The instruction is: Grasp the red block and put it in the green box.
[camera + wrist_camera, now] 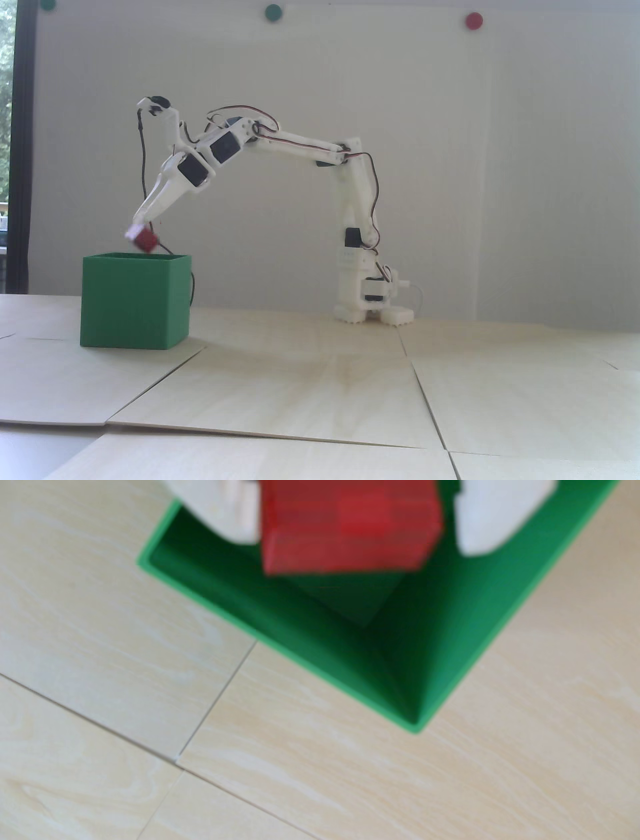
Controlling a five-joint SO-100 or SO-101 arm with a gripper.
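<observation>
The claw (139,227) has let go of the red block (146,239), which is between its fingertips just above the green box (135,305) directly below, so grasp, carry and release look done

The pincer (141,231) has let go of the red block (146,239) just above the open top of the green box (135,302) on the worktop (320,390).

There is one red block (146,239) and one green box (135,302). On the wall are three round dots: two green dots (273,12) and one red dot (473,20).
</observation>
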